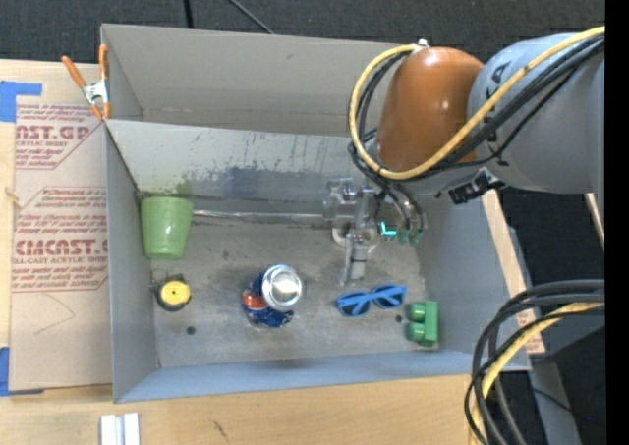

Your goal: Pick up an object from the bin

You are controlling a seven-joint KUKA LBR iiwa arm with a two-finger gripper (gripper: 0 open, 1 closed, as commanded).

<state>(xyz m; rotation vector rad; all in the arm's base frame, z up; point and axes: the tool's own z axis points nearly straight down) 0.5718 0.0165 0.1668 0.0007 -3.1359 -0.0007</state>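
the gripper (356, 271) hangs low in the grey bin (246, 89), fingers seemingly drawn together on nothing, just behind the blue sunglasses (371, 301) lying flat at the right front beside a green block (424, 324), probably its nearest, easiest pick.

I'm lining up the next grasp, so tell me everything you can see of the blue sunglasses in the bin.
The blue sunglasses are a small pair, frame and lenses both blue, plastic by the look. They lie flat on the bin floor, toward the view's lower right, long axis left to right, with the right end slightly higher in the view. The gripper is just above them in the view; whether they touch cannot be told. A green block lies close on their right.
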